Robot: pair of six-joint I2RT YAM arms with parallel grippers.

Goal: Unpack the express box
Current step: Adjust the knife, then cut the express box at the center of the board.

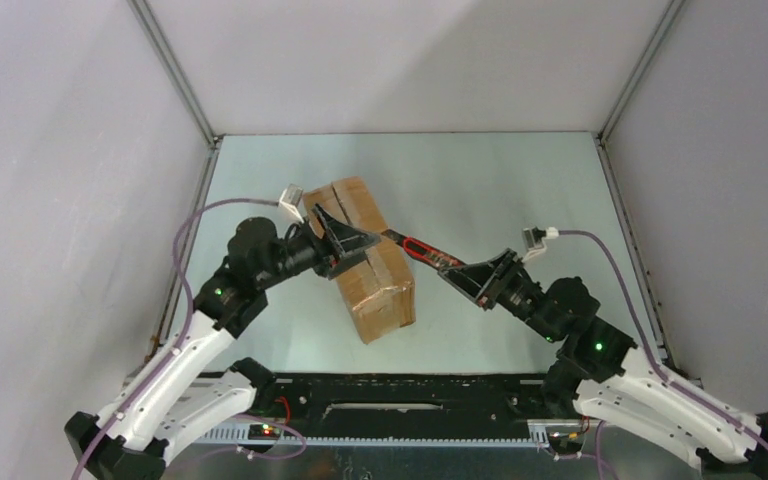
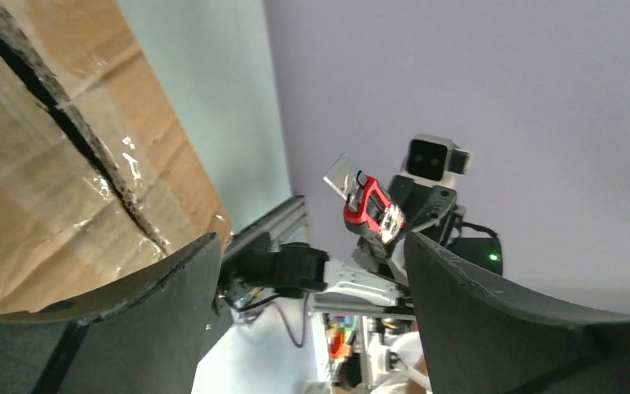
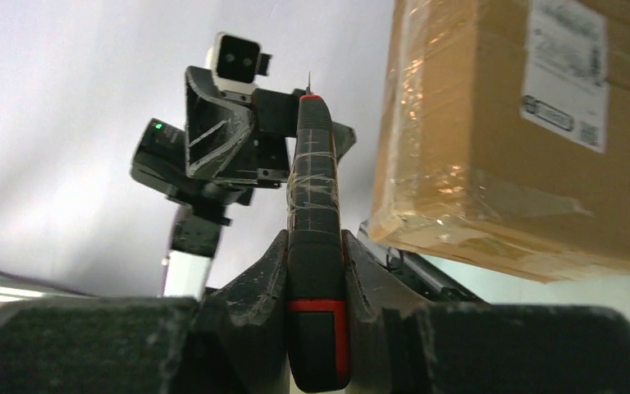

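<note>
Matt brown corrugated cardboard box (image 1: 372, 262), rough and frayed at its seam, glinting under glossy clear tape (image 2: 119, 176), a white paper label (image 3: 564, 70) lying smooth on one side, and the red-and-black plastic knife (image 3: 316, 238) shiny, tape-wrapped.

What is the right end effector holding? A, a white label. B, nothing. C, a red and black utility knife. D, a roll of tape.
C: the right end effector is shut on a red and black utility knife, whose blade end points toward the express box.
</note>
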